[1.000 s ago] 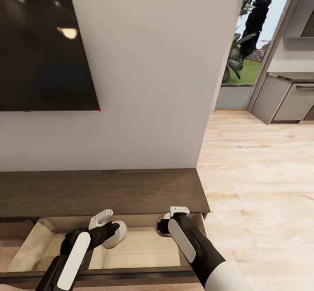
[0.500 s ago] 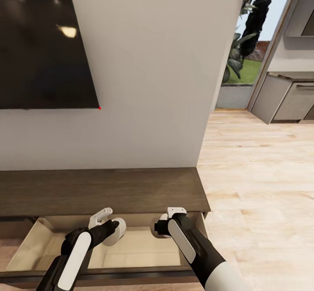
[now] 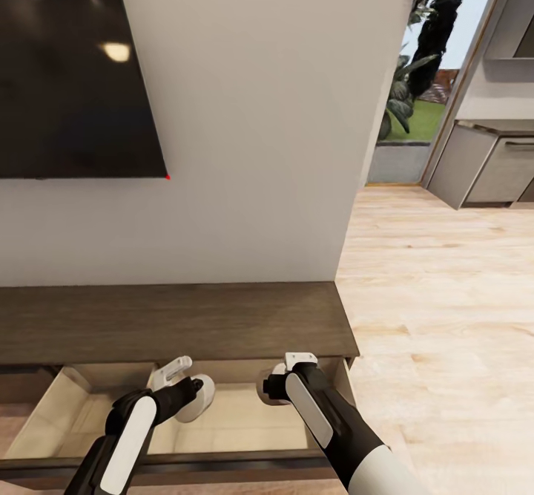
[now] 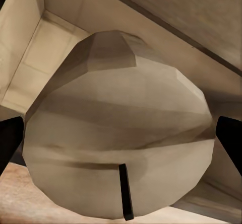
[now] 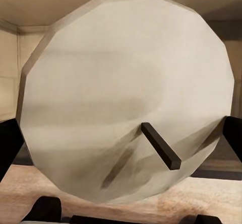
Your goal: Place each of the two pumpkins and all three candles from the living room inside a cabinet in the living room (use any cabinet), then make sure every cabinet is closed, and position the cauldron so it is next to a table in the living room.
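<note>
Both arms reach into the open drawer of the cabinet (image 3: 178,320), each pinching a candle.

Nearest, the drawer's front edge is just above the frame's bottom, and the arms hide part of its pale interior. The left gripper (image 3: 185,385) pinches the left candle (image 3: 199,398), half hidden behind the wrist; its wrist view has the candle (image 4: 118,138) between dark fingertips (image 4: 10,143) with the wick showing. The right gripper (image 3: 276,387) pinches the right candle (image 3: 267,389), mostly masked by the arm; the right wrist view shows its flat end (image 5: 128,98) and wick between the fingertips (image 5: 233,136). Beyond, the television (image 3: 74,72) is cropped at the left. Against half a second ago, the left candle sits slightly lower in the drawer; the view has tilted a little.
</note>
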### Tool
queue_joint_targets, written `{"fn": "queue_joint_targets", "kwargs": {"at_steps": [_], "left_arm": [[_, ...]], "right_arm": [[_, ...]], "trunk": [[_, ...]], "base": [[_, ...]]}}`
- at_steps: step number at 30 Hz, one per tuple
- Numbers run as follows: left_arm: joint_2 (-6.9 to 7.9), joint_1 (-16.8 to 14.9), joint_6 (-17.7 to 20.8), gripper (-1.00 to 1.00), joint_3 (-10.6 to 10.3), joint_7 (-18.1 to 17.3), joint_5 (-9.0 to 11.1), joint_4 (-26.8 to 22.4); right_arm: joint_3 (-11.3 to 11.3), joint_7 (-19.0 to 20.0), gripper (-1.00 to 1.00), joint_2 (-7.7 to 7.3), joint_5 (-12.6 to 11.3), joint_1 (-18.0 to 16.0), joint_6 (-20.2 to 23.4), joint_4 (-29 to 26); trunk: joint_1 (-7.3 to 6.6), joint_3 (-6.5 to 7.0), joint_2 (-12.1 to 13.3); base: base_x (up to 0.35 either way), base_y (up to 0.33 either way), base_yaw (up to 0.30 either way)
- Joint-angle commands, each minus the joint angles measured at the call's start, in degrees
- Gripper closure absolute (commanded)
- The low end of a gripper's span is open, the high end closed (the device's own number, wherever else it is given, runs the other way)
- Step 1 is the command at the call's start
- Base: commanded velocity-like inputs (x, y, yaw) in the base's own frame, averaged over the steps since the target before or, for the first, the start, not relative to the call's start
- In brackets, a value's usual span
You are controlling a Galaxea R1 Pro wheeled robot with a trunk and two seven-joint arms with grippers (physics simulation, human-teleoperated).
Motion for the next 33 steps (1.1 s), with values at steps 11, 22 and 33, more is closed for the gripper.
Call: {"fn": "queue_joint_targets", "kwargs": {"at_steps": [11, 22, 33], "left_arm": [[-0.16, -0.01, -0.47, 1.00, 0.00, 0.00, -2.73, 0.56], [-2.16, -0.01, -3.66, 1.00, -4.78, 0.38, -5.13, 0.57], [-4.94, -0.01, -3.76, 1.00, -5.09, 0.43, -10.56, 1.04]], "right_arm": [[0.26, -0.14, 1.00, 0.00, -0.01, 0.00, -0.03, 0.00], [4.81, -0.17, 1.00, 0.00, 0.21, 0.00, -0.23, 0.00], [4.95, 0.00, 1.00, 0.00, 0.19, 0.00, -0.94, -0.23]], "trunk": [[2.42, -1.98, -4.43], [4.84, -3.95, -8.84], [7.25, -5.93, -13.25]], "base": [[0.000, 0.000, 0.000], [0.000, 0.000, 0.000], [0.000, 0.000, 0.000]]}}
